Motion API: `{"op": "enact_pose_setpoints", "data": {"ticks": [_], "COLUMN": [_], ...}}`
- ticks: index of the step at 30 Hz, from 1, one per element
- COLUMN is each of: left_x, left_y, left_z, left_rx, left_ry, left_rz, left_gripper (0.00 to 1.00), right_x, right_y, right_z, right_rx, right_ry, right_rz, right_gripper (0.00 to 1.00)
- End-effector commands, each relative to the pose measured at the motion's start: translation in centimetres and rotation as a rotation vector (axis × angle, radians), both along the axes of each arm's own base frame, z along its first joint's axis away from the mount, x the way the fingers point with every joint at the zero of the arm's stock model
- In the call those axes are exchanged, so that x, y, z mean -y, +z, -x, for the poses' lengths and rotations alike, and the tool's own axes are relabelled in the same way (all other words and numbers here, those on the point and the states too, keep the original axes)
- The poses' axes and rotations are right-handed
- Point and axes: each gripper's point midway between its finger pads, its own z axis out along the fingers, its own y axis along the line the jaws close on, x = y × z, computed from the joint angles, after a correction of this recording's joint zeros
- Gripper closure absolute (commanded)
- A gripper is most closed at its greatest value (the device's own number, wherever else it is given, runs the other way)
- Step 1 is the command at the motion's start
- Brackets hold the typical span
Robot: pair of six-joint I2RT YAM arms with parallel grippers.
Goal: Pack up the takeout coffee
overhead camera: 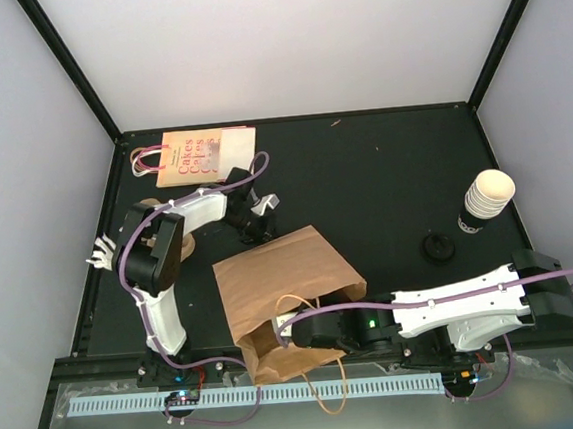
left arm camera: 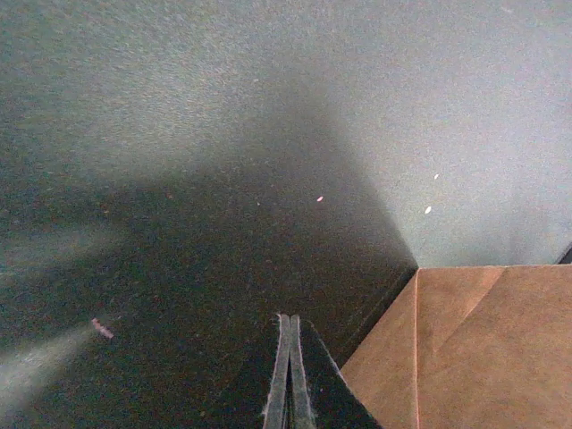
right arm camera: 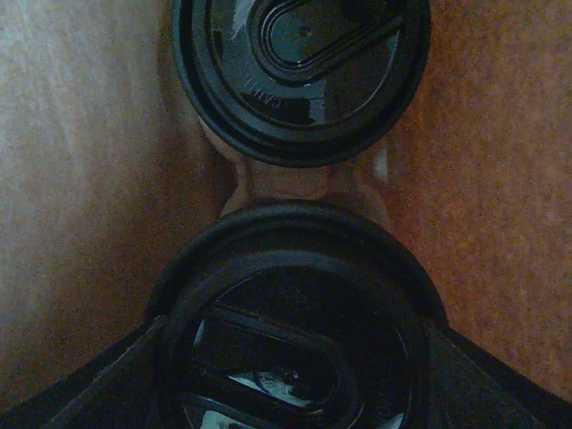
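Placement of the held cup inside the bag, judged nearly done. Right end effector [right arm camera: 295, 380] inside the mouth of the brown paper bag [overhead camera: 287, 275], which sits near the near edge of the surface, left of centre. Fingers closed on the takeout coffee [right arm camera: 295, 304], dark fingertips [right arm camera: 98, 384] flanking its black lid on both sides. Second lidded cup [right arm camera: 299, 71] further in and close ahead; contact between the two not determinable. Bag walls close on either side.

Left end effector [left arm camera: 290, 375] pressed shut on nothing, low over bare surface just beside the bag's far corner.

Recommended:
- Keep cup axis steady; no tilt that could loosen the lid
- Seat base firmly next to its neighbour before release; avoid pushing that neighbour over
- Part fingers only slightly, given narrow clearance to paper
- Withdraw straight back along entry line, clear of bag walls
- Brace bag with left arm if paper drags
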Motion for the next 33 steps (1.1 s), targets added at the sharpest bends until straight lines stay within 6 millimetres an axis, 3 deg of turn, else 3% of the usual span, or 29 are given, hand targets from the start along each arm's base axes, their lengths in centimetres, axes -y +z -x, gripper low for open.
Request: {"op": "enact_pose_setpoints", "data": {"ticks": [1,12,33], "left_x": [1.6,3.2,3.6], "left_y": [0.0,0.4,0.0], "left_z": [0.2,1.3,1.5], "left_rx": [-0.01,-0.048,-0.067], "left_ry": [-0.054,-0.114,-0.133], "left_rz": [0.077,0.164,0.176], "left_gripper": [0.98,0.98,0.98], "right_x": [-0.5,-0.7,0.4], "right_y": [0.8,0.3,-1.8], "right_z": [-0.7,-1.7,-2.5], "right_rx": [0.05,0.065,-0.011], "right_ry": [-0.011,-0.013,-0.023], "right_rz": [-0.031,-0.002,0.093], "right_gripper": [0.51,0.52,0.52]}}
